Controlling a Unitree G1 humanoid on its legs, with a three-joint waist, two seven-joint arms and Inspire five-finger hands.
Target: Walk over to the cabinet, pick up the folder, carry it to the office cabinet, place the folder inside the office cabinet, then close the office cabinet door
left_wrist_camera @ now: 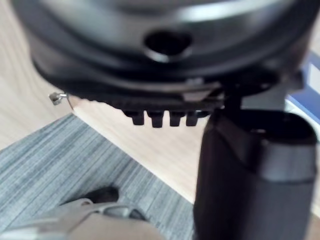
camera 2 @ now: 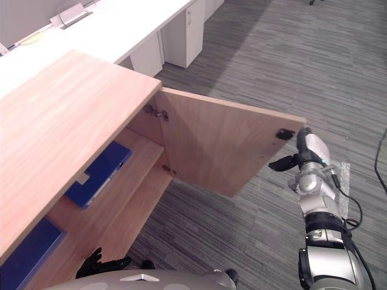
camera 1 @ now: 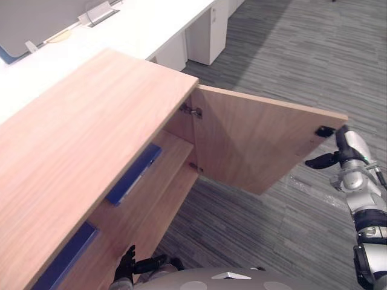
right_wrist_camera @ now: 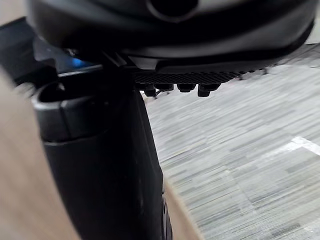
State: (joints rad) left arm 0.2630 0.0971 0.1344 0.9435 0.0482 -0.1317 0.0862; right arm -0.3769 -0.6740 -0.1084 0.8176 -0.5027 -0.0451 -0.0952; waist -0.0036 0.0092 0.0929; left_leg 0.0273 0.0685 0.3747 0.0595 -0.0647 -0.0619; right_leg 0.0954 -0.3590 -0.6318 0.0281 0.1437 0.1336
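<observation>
The wooden office cabinet (camera 1: 78, 133) stands with its door (camera 1: 254, 145) swung wide open. A blue folder (camera 1: 134, 175) lies flat on the upper shelf inside; a second blue folder (camera 2: 27, 254) lies lower down at the left. My right hand (camera 1: 341, 148) is at the door's free outer edge, dark fingertips (camera 1: 325, 130) resting on the top corner and the thumb sticking out beside the edge. It holds nothing. My left hand (camera 1: 128, 264) hangs low in front of the bottom shelf, fingers relaxed and empty.
A long white desk (camera 1: 121, 30) runs behind the cabinet, with a white drawer unit (camera 1: 208, 33) under it. Grey striped carpet (camera 1: 290, 54) spreads to the right and beyond the door.
</observation>
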